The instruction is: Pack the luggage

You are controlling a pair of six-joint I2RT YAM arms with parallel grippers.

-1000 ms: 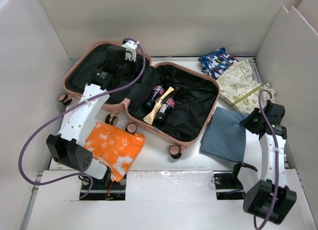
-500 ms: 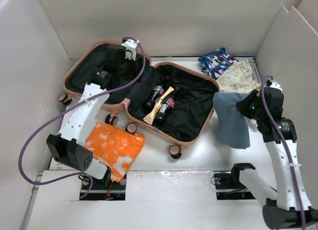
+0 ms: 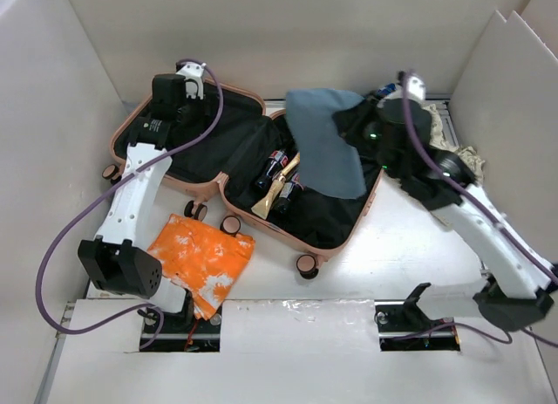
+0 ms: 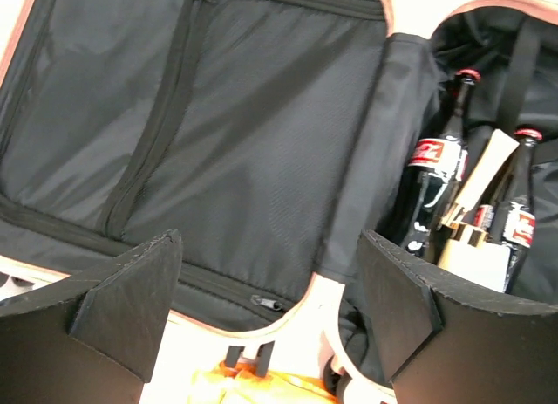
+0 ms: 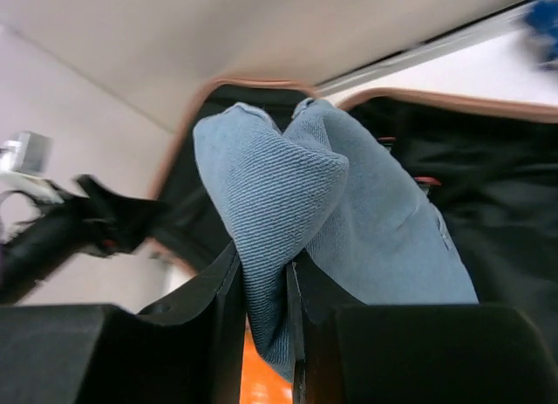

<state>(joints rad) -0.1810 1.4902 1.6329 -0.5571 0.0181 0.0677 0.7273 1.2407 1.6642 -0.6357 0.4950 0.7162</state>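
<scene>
The salmon-pink luggage (image 3: 116,147) lies open, black lining up. Its right half holds two cola bottles (image 3: 277,164) and a beige wooden piece (image 3: 277,192). My right gripper (image 3: 350,125) is shut on a blue-grey cloth (image 3: 327,147) and holds it hanging above the right half. In the right wrist view the cloth (image 5: 366,221) is pinched between the fingers of that gripper (image 5: 266,291). My left gripper (image 3: 173,116) is open and empty above the far part of the left half. In its wrist view (image 4: 270,256) I see the lining, the bottles (image 4: 436,177) and the hinge.
An orange-and-white cloth (image 3: 199,260) lies on the table in front of the luggage's left half; its edge shows in the left wrist view (image 4: 261,388). A blue patterned cloth (image 3: 390,92) and a cream patterned cloth (image 3: 440,138) lie at the back right, partly behind the right arm. White walls surround the table.
My right gripper has lifted the blue-grey cloth off the table at the right and carried it left, over the luggage's right half. My left gripper has moved back and left.
</scene>
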